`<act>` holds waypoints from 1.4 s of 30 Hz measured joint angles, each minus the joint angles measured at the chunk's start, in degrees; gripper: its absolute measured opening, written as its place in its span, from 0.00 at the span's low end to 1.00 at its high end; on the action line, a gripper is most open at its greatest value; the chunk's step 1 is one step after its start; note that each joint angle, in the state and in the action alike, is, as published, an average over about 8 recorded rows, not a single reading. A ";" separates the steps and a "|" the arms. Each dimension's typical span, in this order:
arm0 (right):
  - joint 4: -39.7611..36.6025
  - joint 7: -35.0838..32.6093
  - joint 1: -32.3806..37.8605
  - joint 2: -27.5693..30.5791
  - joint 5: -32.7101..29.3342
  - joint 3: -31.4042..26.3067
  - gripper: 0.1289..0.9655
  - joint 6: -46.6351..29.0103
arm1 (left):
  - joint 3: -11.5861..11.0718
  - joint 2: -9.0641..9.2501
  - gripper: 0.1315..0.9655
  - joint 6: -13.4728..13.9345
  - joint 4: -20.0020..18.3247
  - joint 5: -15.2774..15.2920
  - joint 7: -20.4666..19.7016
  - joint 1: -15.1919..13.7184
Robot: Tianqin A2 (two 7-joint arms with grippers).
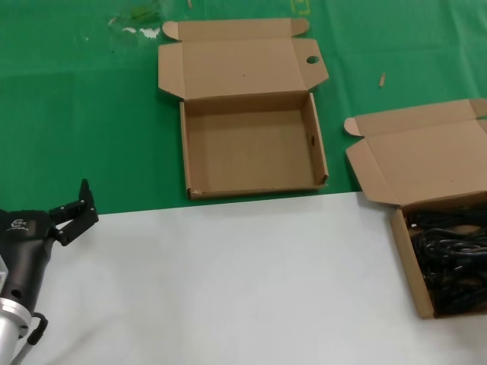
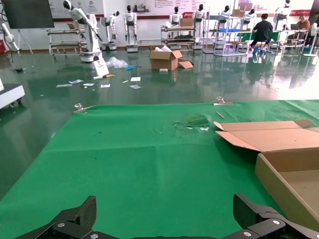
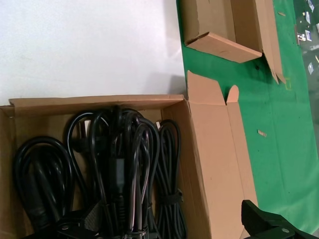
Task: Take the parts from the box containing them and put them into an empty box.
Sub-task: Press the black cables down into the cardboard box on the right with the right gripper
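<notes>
From the head view, the empty box (image 1: 251,144) sits open on the green cloth (image 1: 76,114), its lid flap showing a round hole. The box containing them (image 1: 415,266) is at the right, full of black power cords (image 1: 449,251). The left gripper (image 1: 72,213) hovers low on the left (fingers apart).

In the left wrist view, both fingertips (image 2: 87,211) stand wide apart over the cloth.

In the right wrist view, the right gripper (image 3: 164,226) hangs over the cords, jaws spread.

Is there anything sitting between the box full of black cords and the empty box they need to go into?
Nothing visible does. The power cords lie in the open box at the robot's right. Between it and the empty box there is only bare white surface and green mat. Both lids are folded back.
</notes>
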 joint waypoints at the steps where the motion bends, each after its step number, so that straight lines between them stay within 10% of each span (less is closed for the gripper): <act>1: -0.11 0.07 0.33 -0.07 -0.18 -0.25 1.00 -0.07 | 0.00 0.00 1.00 0.00 0.00 0.00 0.00 0.00; 25: -1.32 2.02 2.25 -0.03 -2.01 -1.84 0.84 -0.91 | 0.00 0.00 1.00 0.00 0.00 0.00 0.02 0.00; 42: -1.97 2.75 1.80 0.18 -2.20 -1.44 0.38 -0.93 | 0.00 0.00 1.00 0.00 0.00 0.00 0.01 0.00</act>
